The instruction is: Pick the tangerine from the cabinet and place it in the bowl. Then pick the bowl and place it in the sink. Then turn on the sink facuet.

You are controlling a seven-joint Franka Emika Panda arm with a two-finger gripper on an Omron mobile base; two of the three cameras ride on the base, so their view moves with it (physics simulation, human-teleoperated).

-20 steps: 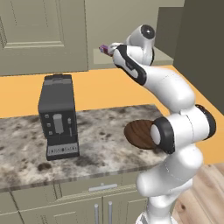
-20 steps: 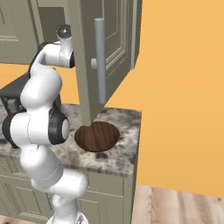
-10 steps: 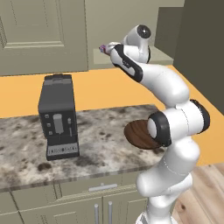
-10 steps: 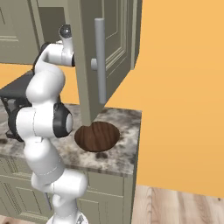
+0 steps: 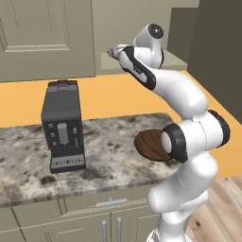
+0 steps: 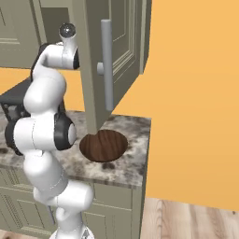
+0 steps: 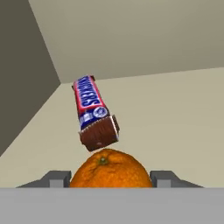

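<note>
Inside the cabinet (image 7: 175,113), on its beige shelf floor, the tangerine (image 7: 110,169) sits between the gripper (image 7: 111,178) fingers, closed on either side, chocolate bar (image 7: 94,112) just behind. Step one: next, carry to the bowl (image 6: 103,144).

Dimpled matt tangerine (image 7: 110,170), glossy wrapped bar (image 7: 94,111), grained wooden bowl (image 6: 103,144).

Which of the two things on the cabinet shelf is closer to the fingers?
The tangerine: it sits between the two fingers. The wrapped bar lies farther back, behind it.
</note>
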